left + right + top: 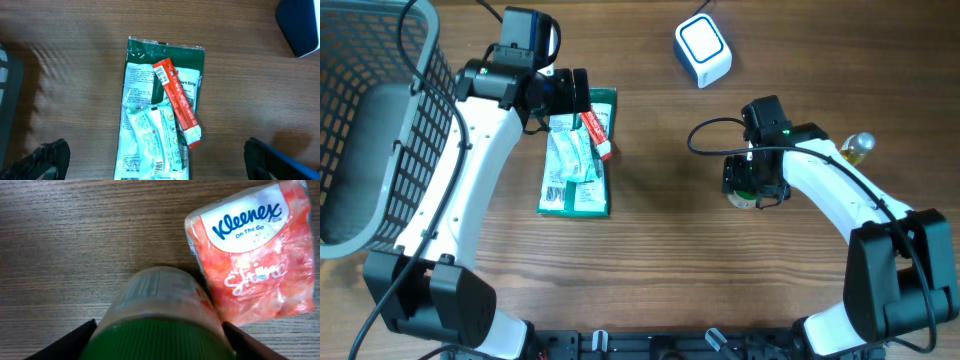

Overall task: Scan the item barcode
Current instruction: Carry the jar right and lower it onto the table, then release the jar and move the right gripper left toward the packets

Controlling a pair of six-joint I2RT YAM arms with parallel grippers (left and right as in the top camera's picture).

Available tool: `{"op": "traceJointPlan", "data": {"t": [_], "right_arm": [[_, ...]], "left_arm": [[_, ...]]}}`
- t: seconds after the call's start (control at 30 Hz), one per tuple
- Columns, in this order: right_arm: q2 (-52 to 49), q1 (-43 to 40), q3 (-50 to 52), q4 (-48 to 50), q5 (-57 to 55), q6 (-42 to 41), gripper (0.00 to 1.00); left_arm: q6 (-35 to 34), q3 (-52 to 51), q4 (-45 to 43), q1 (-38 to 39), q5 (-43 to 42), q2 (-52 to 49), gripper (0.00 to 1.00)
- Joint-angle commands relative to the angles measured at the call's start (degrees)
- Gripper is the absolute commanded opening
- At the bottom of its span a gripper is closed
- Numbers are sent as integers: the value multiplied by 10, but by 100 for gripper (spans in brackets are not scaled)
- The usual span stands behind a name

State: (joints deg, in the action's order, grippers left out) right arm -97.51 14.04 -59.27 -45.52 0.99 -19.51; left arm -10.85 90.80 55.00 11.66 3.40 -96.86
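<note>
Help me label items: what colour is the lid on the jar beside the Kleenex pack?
Green; the lid shows best in the right wrist view.

Left gripper (pixel 582 93) gapes wide, arm reaching forward — right gripper (pixel 757 186) points down, jaws apart.

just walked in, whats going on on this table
Two robot arms are handling items meant for barcode scanning. The right gripper has its jaws on either side of a green-lidded jar next to a Kleenex pack; whether it is actually clamping the jar can't be told. The left gripper hangs open and empty over a green packet with a red sachet and white sachets lying on it. The white scanner sits apart, with nothing held up to it.
</note>
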Motion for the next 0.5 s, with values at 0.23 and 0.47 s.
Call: {"op": "traceJointPlan", "data": {"t": [0.23,0.47], "right_arm": [[-1,0,-27,8,16,-2,63],[-1,0,-26,-26,-93,0,64]], "left_arm": [[-5,2,-1,-2,5,-4,100],[-5,2,-1,-2,5,-4,100]]}}
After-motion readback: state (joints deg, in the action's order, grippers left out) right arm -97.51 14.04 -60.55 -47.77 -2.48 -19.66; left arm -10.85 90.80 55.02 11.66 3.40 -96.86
